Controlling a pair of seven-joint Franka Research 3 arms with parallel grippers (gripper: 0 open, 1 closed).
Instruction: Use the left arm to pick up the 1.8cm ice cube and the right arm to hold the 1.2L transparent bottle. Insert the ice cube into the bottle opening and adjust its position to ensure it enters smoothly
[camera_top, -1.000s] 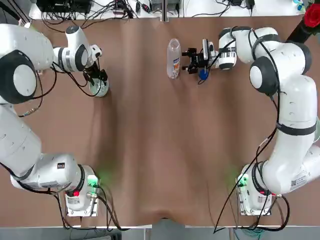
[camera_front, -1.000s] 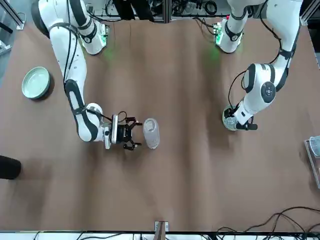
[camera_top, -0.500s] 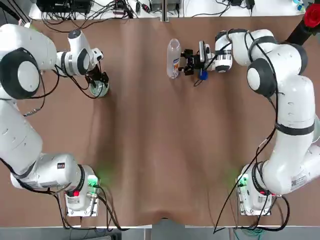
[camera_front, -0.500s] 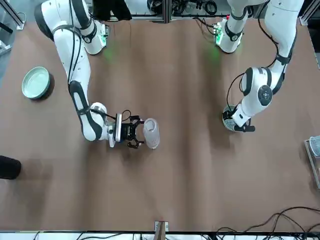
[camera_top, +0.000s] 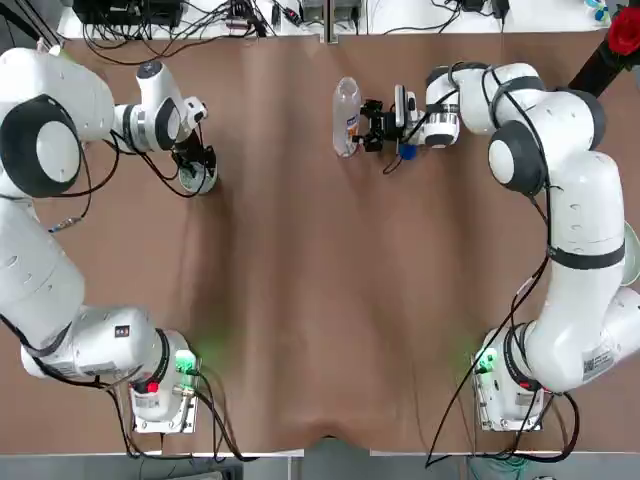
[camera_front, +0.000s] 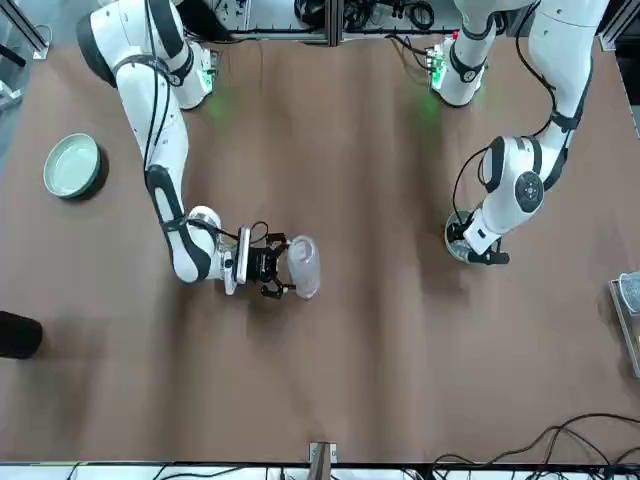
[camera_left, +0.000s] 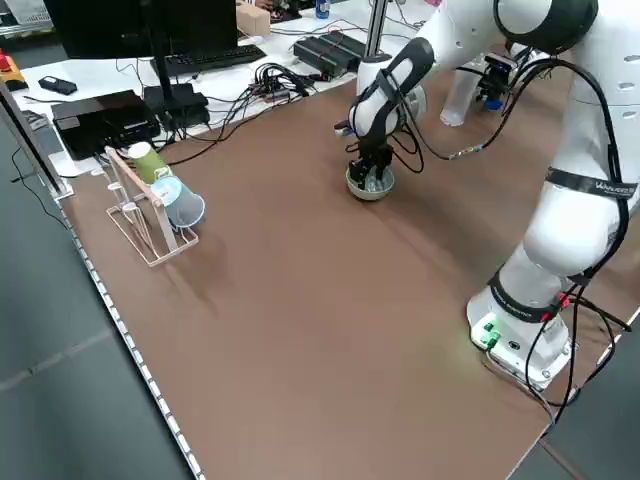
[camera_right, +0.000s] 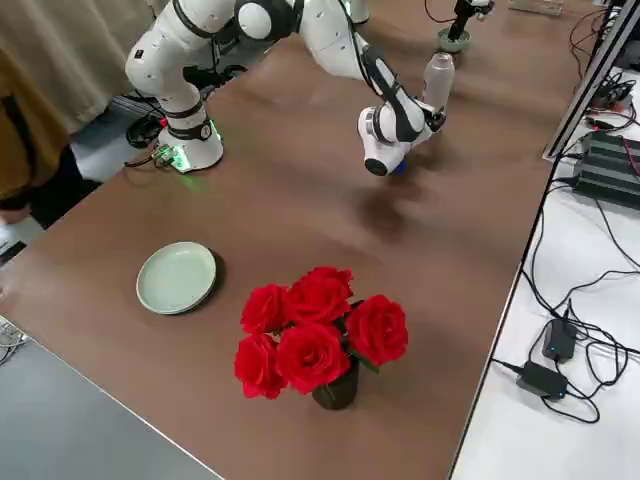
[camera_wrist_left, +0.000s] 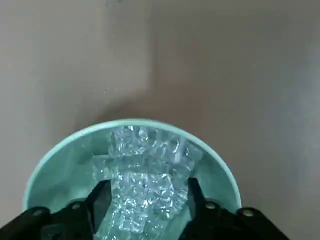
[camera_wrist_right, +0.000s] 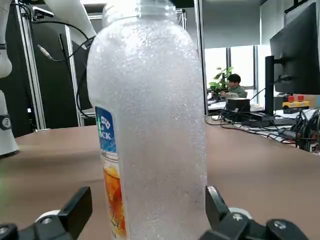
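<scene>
The clear bottle (camera_top: 346, 118) with the orange and blue label stands upright at the far middle of the table, its opening (camera_top: 347, 88) facing up. My right gripper (camera_top: 366, 124) is level with it and open. In the right wrist view the bottle (camera_wrist_right: 150, 125) fills the space between the two fingertips (camera_wrist_right: 75, 210), and I cannot tell whether they touch it. My left gripper (camera_top: 201, 166) reaches down into a small teal bowl (camera_wrist_left: 55, 160) heaped with ice cubes (camera_wrist_left: 145, 170). It is open, its fingers (camera_wrist_left: 100, 200) sunk in the pile with several cubes between them.
A round blue cap (camera_top: 405, 152) lies on the table under the right wrist. A pale green dish (camera_front: 72, 165) and a vase of red roses (camera_right: 320, 335) stand on the robot's right side. A rack with cups (camera_left: 150, 200) sits at the far left edge.
My right gripper has slid toward the bottle, so its fingers now flank it. My left gripper stays in the bowl and its fingers have drawn closer together.
</scene>
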